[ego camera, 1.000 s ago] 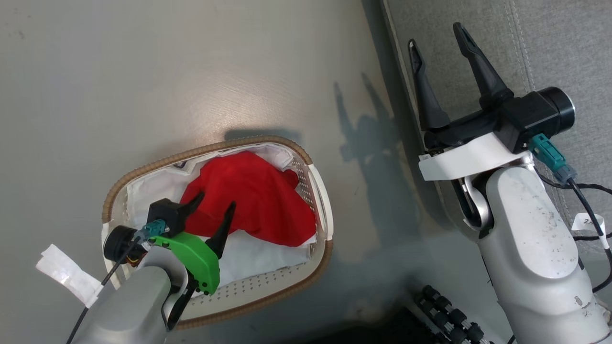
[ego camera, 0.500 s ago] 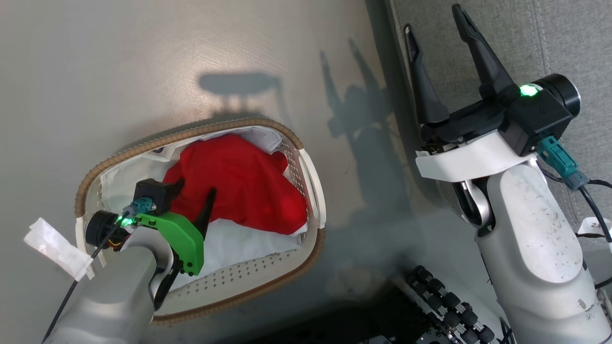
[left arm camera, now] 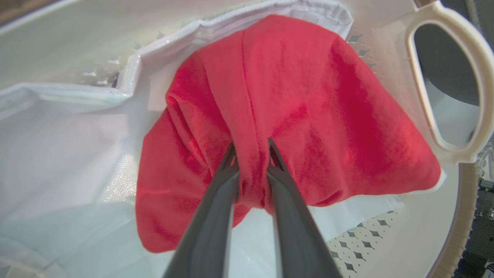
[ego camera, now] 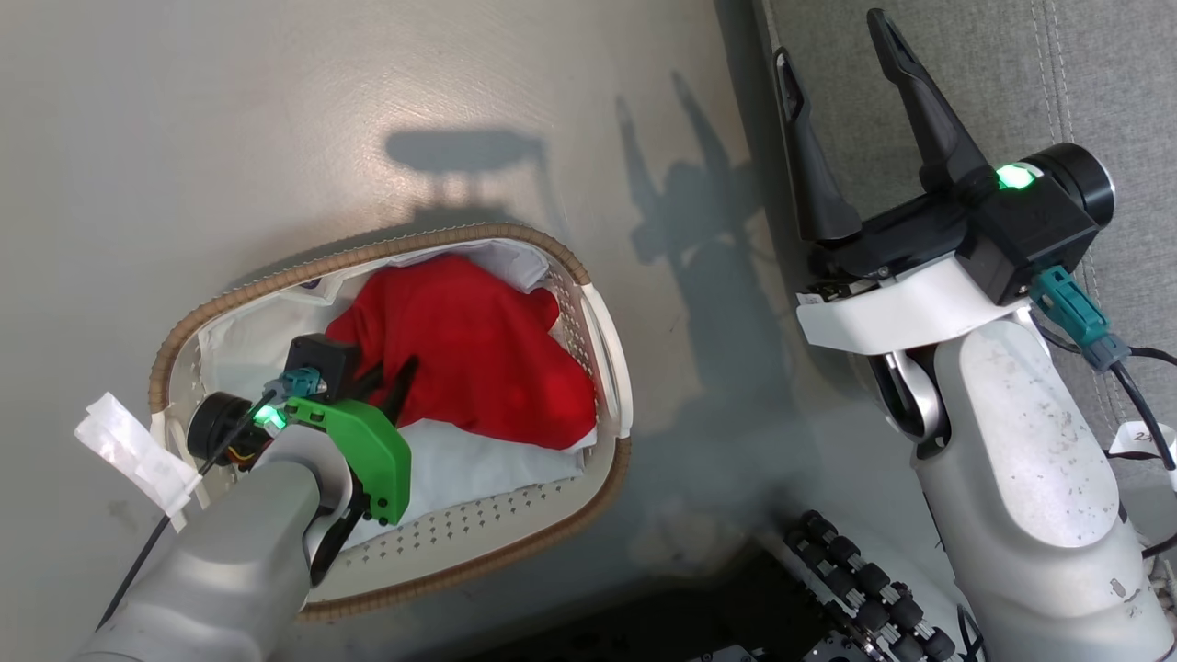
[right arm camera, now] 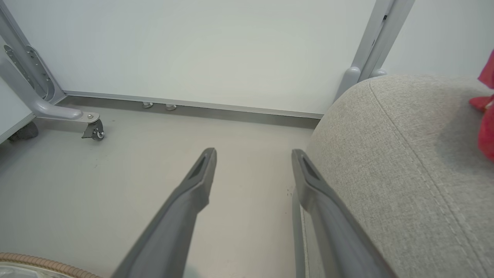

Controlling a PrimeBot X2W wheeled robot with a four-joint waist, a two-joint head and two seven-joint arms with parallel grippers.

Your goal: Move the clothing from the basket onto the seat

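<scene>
A second before, the left hand [left arm camera: 251, 144] had hung spread over the red garment [ego camera: 469, 349]; now its two fingers had drawn nearly together and pinched a raised fold near the garment's middle. The garment lay in the basket [ego camera: 368, 246], bunched on the white liner [ego camera: 478, 464] toward the end nearer the seat [right arm camera: 405, 162], not yet lifted. The grasp looked made, so the lift and the carry across to the seat would come next. The right hand [ego camera: 829, 37] stayed spread and empty, poised over the seat's edge. A scrap of red cloth [right arm camera: 487, 116] showed farther along the seat. The basket stood on a smooth grey floor [ego camera: 276, 110], near the seat; a pale wall panel [right arm camera: 212, 50] and a castored frame leg [right arm camera: 93, 131] stood beyond
</scene>
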